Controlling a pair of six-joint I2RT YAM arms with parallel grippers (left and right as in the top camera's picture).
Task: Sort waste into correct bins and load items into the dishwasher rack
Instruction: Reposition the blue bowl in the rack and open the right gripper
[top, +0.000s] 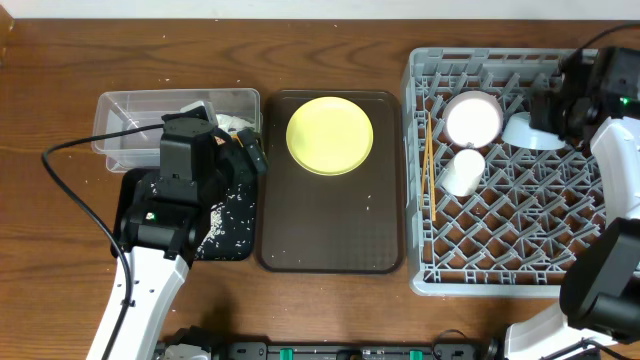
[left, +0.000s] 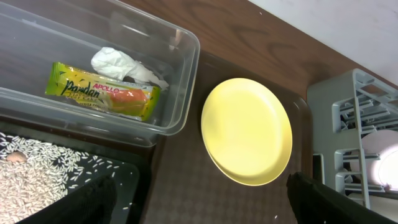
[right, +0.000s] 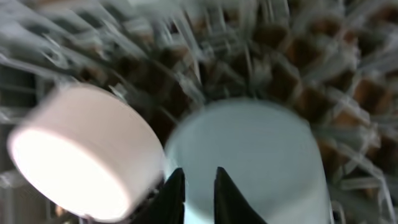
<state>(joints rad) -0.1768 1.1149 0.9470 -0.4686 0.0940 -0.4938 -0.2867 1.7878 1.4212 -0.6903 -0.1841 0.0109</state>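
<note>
The right end effector (right: 199, 175) – fingers almost together at the rim of the light blue bowl (right: 255, 155), hold unclear – ought to seat it squarely between the dishwasher rack (top: 520, 232) pegs.

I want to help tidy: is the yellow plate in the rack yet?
No, the plate lies on the brown tray, beside the rack.
</note>
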